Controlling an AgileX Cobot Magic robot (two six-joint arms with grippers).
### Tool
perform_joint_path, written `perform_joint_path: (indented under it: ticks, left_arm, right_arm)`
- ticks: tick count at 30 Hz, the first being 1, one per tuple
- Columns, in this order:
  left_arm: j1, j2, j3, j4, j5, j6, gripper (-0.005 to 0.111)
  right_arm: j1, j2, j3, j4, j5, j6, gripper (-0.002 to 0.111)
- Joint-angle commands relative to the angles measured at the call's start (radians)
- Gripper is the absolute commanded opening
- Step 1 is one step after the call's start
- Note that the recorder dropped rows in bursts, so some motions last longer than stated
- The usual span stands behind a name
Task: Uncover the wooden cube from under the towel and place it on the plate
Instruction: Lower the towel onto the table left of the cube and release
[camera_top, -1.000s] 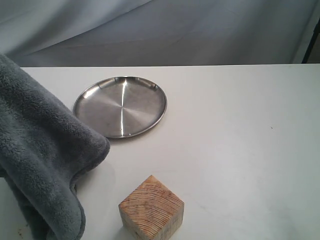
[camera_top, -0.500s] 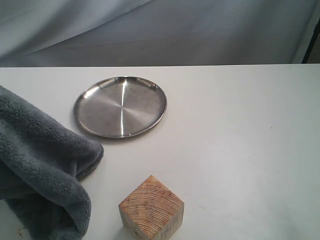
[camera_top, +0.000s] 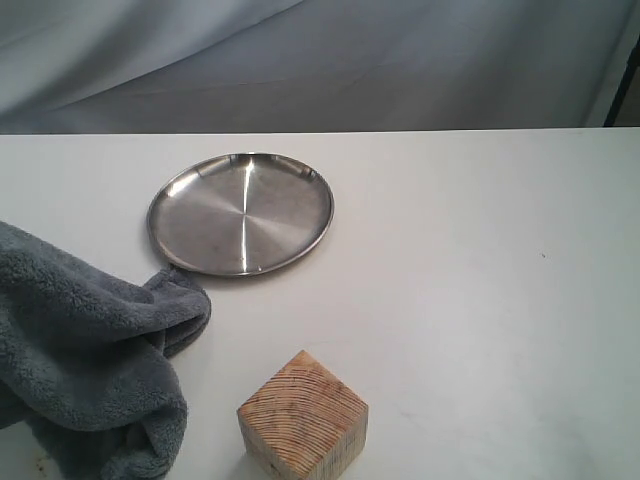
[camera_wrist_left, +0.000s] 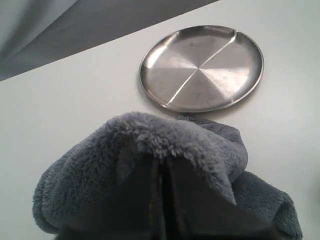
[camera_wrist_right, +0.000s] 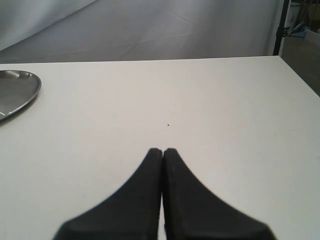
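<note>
Left gripper (camera_wrist_left: 161, 175): closed, pinching a bunched fold of the towel (camera_top: 80, 350). The towel slumps on the tabletop (camera_top: 480, 300), one edge just beside the plate (camera_top: 240, 215). Right gripper (camera_wrist_right: 162, 151): closed on nothing, low over the tabletop. Plate: brushed steel face fully exposed. Wooden cube (camera_top: 303, 415): uncovered, on the tabletop near the towel, apart from the plate.

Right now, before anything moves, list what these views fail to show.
The left gripper's fingers: left wrist view, buried in the towel folds.
The towel's full extent: exterior view, cut off by the left and bottom edges.
The wooden cube base: exterior view, clipped by the bottom edge.
Most of the plate: right wrist view, cut off by the picture's edge.
</note>
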Motion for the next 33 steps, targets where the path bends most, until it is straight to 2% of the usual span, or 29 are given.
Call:
perform_joint_path:
  ticks: [1, 23, 33]
  left_arm:
    - [0.001, -0.004, 0.0, -0.025, 0.025, 0.042, 0.0]
    - [0.001, 0.34, 0.0, -0.049, 0.07, 0.047, 0.0]
    - [0.001, 0.495, 0.0, -0.049, 0.029, 0.049, 0.0]
  right_arm:
    - [0.0, -0.007, 0.004, -0.01, -0.002, 0.003, 0.0]
    - [0.0, -0.007, 0.004, -0.01, -0.002, 0.001, 0.0]
    - [0.0, -0.007, 0.004, -0.01, -0.002, 0.003, 0.0]
